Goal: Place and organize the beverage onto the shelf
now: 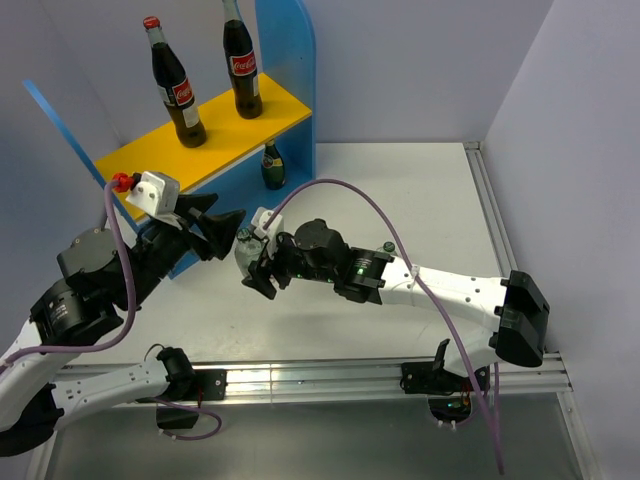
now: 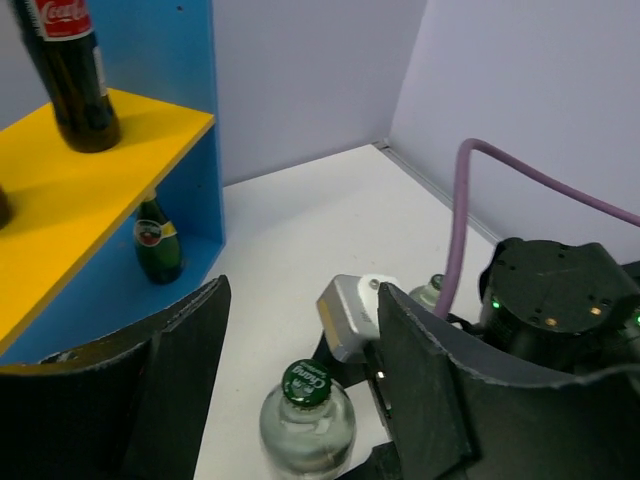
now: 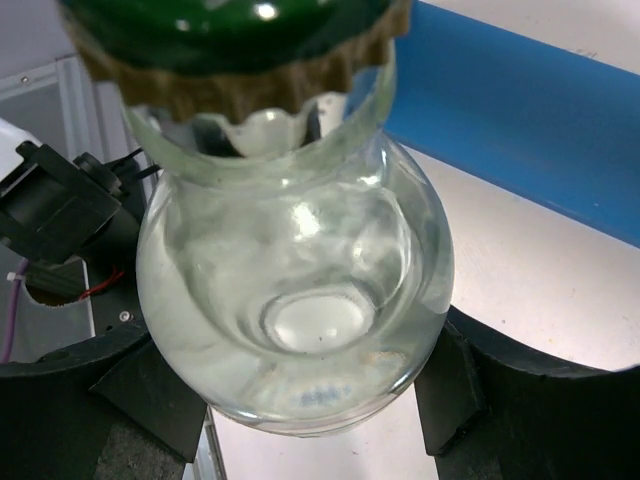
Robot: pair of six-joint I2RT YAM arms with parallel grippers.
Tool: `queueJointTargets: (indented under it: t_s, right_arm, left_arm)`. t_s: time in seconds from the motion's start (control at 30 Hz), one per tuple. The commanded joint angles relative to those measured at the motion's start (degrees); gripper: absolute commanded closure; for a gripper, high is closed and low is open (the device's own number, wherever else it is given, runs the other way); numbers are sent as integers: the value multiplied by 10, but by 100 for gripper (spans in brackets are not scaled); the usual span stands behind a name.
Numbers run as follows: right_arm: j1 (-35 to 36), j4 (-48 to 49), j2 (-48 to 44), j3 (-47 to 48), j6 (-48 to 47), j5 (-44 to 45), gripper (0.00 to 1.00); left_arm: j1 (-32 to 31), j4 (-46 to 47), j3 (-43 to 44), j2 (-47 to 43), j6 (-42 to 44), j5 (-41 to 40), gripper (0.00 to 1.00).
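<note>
Right pincer [image 3: 300,400]: we see it holding a small clear green-capped glass bottle [image 3: 290,250].
Left pincer [image 1: 235,232]: wide, just left of it.

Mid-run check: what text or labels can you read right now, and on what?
"Coca-Cola": red label, left cola bottle.
"Coca-Cola": red label, right cola bottle.
White lettering on the clear bottle, on its green cap: too blurred to read.
Label on the small green bottle: too small to read.
</note>
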Motion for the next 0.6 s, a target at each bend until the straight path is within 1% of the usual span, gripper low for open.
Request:
queueJointTargets:
  t_s: [0.0, 0.07, 0.1, 0.17, 0.2, 0.27, 0.33, 0.37, 0.43, 0.47, 0.57]
  right_arm:
    - [2, 99, -41, 16, -4, 15, 100]
    - [1, 101, -42, 15, -3, 23, 100]
    - [-1, 107, -45, 13, 0, 22, 100]
    - [-7, 121, -50, 1, 3, 22, 100]
    - [-9, 144, -54, -6, 3, 23, 100]
    - [-12, 161, -59, -20, 3, 31, 100]
    - [-12, 164, -60, -16, -3, 38, 100]
    - [-11, 166, -61, -14, -10, 38, 100]
    - [-13, 170, -66, -13, -15, 37, 100]
    - [-13, 171, -67, -11, -17, 36, 100]
    - [-13, 174, -77, -13, -18, 30, 100]
  left_arm:
    - [-1, 6, -2, -5, -12, -58, 34]
    - [-1, 2, -9, -15, -20, -93, 34]
    - [-1, -1, -16, -16, -24, -134, 33]
    - [-1, -8, -24, -22, -37, -184, 30]
    - [-1, -13, -31, -22, -45, -227, 28]
    - [-1, -21, -37, -18, -50, -230, 28]
    - [-1, -20, -38, -10, -57, -202, 33]
    - [-1, -18, -40, -7, -59, -194, 41]
    - [-1, -13, -40, 9, -64, -174, 50]
    - [-1, -16, -36, 18, -66, -170, 57]
    - [8, -24, -31, 42, -75, -149, 65]
